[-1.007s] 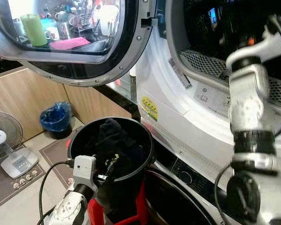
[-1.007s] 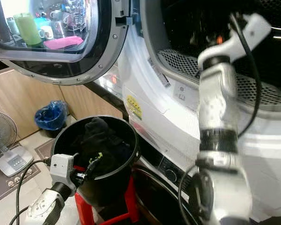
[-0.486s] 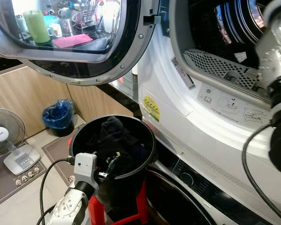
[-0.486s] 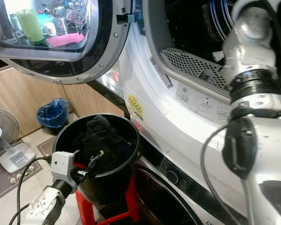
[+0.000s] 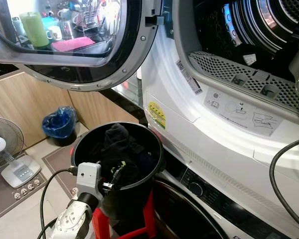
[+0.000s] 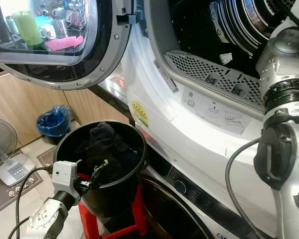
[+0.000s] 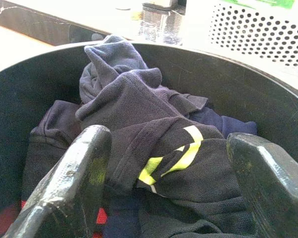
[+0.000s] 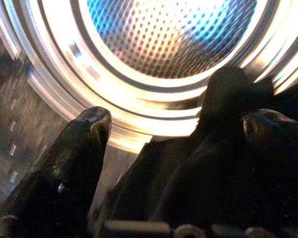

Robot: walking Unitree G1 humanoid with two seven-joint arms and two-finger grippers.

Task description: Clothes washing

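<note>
A black bucket [image 5: 84,144] on a red stool [image 5: 147,219] holds a heap of dark navy clothes [image 5: 120,144]; one has a yellow-green stripe [image 7: 181,153]. My left gripper [image 7: 169,144] hovers open at the bucket's near rim, its fingers [image 7: 89,148] spread wide just above the heap. My right arm [image 6: 289,64] reaches up into the open machine's drum [image 8: 174,39]. There my right gripper [image 8: 174,124] stands open. A dark garment [image 8: 203,168] lies between and against its fingers, in front of the shiny perforated back wall.
The round door [image 5: 79,45] hangs open at upper left above the bucket. A second machine's dark front [image 5: 189,219] sits below. On the floor at left are a fan [image 5: 2,144], a patterned mat and a blue-bagged bin [image 5: 60,124].
My right arm has swung from the right part of the view to the far right edge, uncovering the drum opening. The left gripper stays at the bucket.
</note>
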